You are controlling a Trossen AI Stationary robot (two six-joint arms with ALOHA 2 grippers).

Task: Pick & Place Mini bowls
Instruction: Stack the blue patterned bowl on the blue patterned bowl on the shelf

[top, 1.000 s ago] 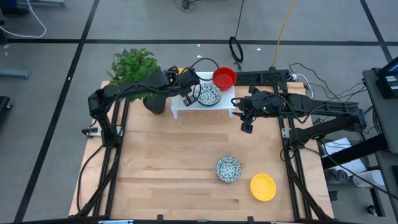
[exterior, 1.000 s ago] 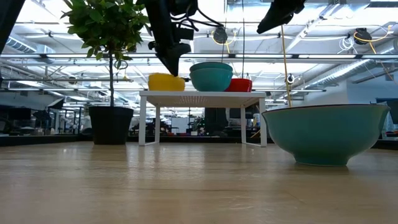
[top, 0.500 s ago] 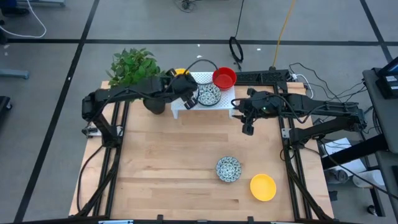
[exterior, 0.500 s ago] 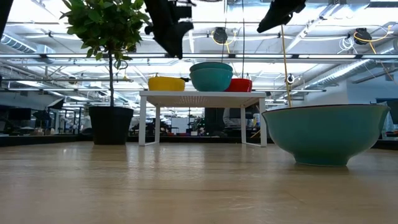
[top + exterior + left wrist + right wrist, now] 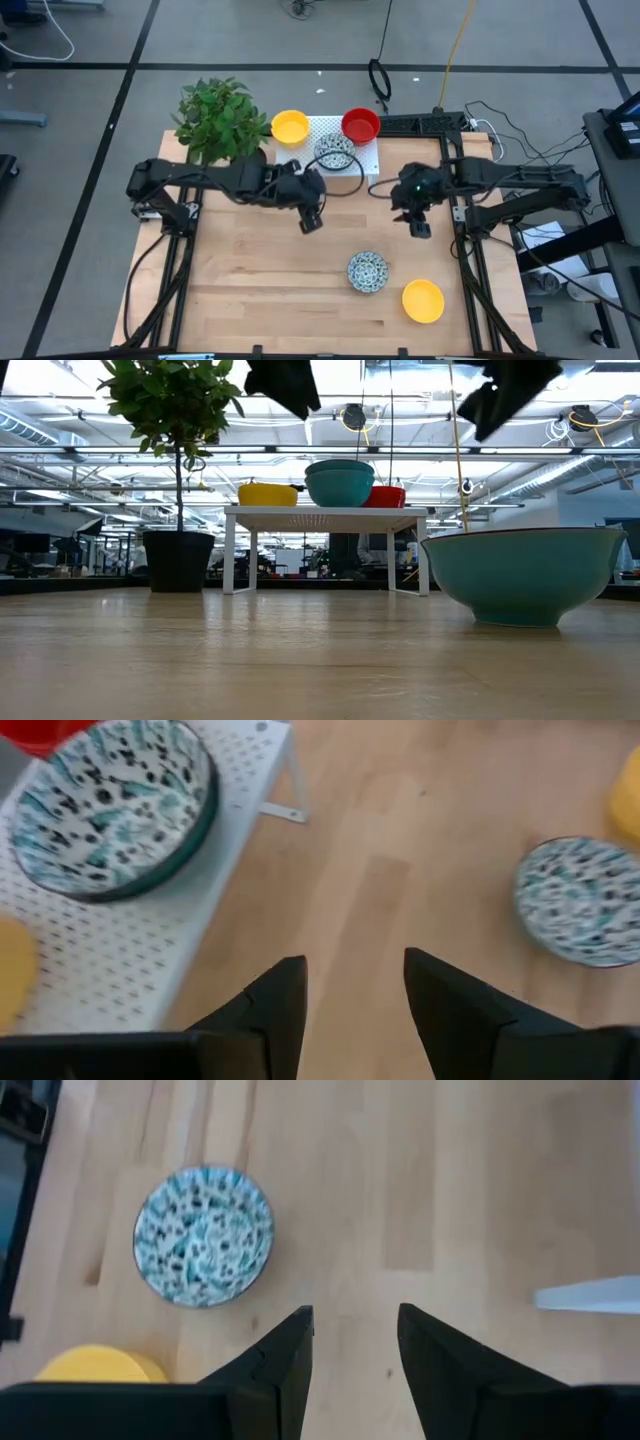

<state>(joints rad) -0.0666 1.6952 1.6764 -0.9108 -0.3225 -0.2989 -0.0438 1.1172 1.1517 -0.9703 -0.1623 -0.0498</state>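
On the white rack (image 5: 345, 160) at the far side sit a yellow bowl (image 5: 290, 126), a stack of two speckled bowls (image 5: 334, 151) and a red bowl (image 5: 360, 125), each on its base. A third speckled bowl (image 5: 367, 271) and a second yellow bowl (image 5: 423, 301) stand on the table near the front right. My left gripper (image 5: 311, 218) hangs open and empty above the table, just in front of the rack. My right gripper (image 5: 418, 227) hangs open and empty above the table, to the right of the rack and beyond the table's speckled bowl (image 5: 203, 1248).
A dark plant pot with a leafy plant (image 5: 215, 115) stands left of the rack. Bare wood lies between the rack and the two bowls on the table. Cables and frame rails (image 5: 470, 215) run along the table's right side.
My left gripper has risen from the yellow bowl on the rack and come toward the near edge and to the right; the yellow bowl stays on the rack. My right gripper has moved a little toward the near edge and the right.
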